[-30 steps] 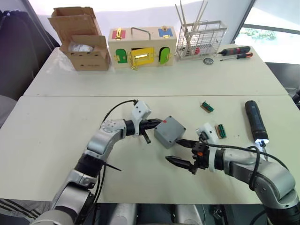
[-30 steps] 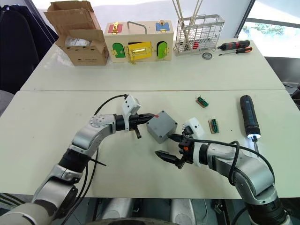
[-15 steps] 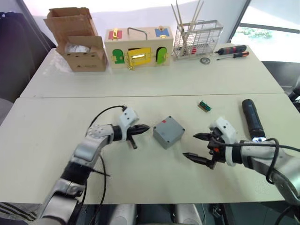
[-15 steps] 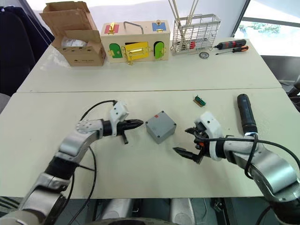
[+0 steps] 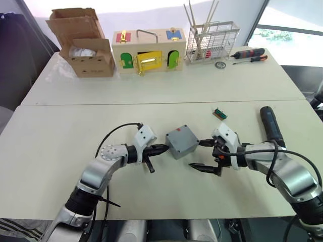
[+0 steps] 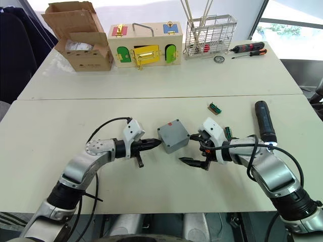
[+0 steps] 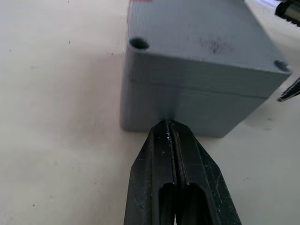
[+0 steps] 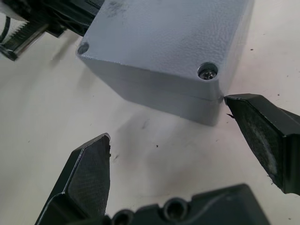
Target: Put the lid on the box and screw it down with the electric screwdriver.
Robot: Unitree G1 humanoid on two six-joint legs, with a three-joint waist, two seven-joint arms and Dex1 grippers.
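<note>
Sitting lidded, the box [image 5: 181, 142] shows nothing inside.

Daylight is entering from windows behind the table [image 5: 202, 91], overexposing them. Shadows are lying soft. Wrist views are blurring toward their near edges.

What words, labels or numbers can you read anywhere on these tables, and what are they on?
None can be read.
Cardboard box: a small dark mark on its front, too small to read.
Grey box: a small red mark on one side, no legible text; its lid is plain.
Electric screwdriver: no legible marking.
</note>
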